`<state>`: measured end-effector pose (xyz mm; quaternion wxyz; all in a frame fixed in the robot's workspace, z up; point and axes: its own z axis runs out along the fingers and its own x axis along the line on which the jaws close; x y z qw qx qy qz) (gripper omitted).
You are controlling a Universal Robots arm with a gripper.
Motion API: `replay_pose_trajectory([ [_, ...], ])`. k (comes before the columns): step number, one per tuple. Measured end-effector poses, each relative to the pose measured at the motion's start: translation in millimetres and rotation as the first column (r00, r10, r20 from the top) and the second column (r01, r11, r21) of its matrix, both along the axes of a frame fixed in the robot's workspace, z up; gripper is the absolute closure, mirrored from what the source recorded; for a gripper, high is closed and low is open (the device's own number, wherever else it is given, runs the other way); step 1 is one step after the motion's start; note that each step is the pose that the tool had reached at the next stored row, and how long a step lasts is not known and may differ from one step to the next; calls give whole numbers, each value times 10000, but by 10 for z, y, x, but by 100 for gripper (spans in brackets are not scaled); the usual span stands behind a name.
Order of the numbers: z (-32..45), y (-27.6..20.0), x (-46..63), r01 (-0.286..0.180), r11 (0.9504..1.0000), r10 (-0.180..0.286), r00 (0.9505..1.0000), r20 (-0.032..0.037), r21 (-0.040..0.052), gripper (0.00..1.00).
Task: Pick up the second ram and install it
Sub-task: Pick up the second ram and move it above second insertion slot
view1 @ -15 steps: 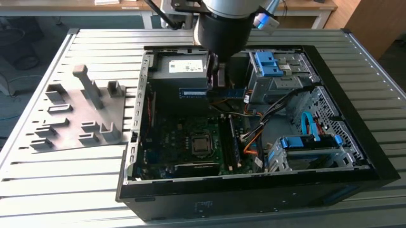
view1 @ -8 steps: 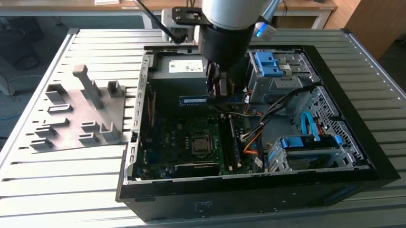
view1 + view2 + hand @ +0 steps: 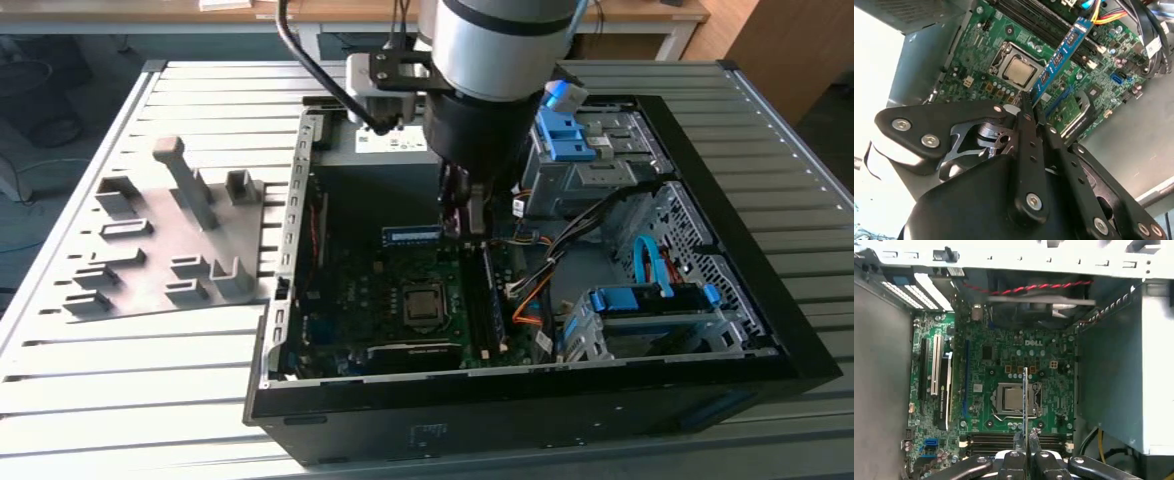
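My gripper (image 3: 463,222) reaches down into the open computer case (image 3: 747,360), shut on the second ram (image 3: 411,235), a long blue-green stick with small black chips. In the second wrist view the ram (image 3: 1061,55) runs out from between the fingertips of the gripper (image 3: 1030,100), hanging above the green motherboard (image 3: 979,55). The first wrist view shows the ram (image 3: 1025,395) edge-on as a thin line over the processor socket (image 3: 1014,399), with the gripper (image 3: 1025,439) near the dark memory slots (image 3: 999,441).
A grey slotted tray (image 3: 160,250) lies on the ribbed table at the exterior view's left. Inside the case, cables (image 3: 587,230) and blue drive brackets (image 3: 641,300) crowd the exterior view's right. A grey power supply (image 3: 1114,385) flanks the board.
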<state>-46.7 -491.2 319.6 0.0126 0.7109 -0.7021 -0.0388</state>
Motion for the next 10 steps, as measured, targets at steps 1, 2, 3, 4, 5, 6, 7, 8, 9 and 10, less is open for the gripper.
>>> replay_pose_trajectory([
  [1, -18, -2, 19, 0, 10000, 0, 10000, 0, -1, 86],
  [2, -36, -4, 41, 0, 10000, 0, 10000, 1, 0, 86],
  [3, -54, -7, 61, -1, 10000, 1, 10000, 0, 0, 86],
  [4, -73, -11, 78, -1, 10000, 1, 10000, 1, 0, 86],
  [5, -91, -16, 87, -1, 10000, 1, 10000, 0, 1, 86],
  [6, -107, -26, 89, -1, 10000, 1, 10000, 0, -2, 86],
  [7, -119, -40, 89, -1, 10000, 1, 10000, -1, -4, 86],
  [8, -133, -52, 89, -1, 10000, 1, 10000, 0, -2, 86],
  [9, -145, -57, 89, 0, 10000, 0, 10000, 1, 1, 86],
  [10, -150, -57, 89, 1, 10000, -1, 10000, 2, 2, 86],
])
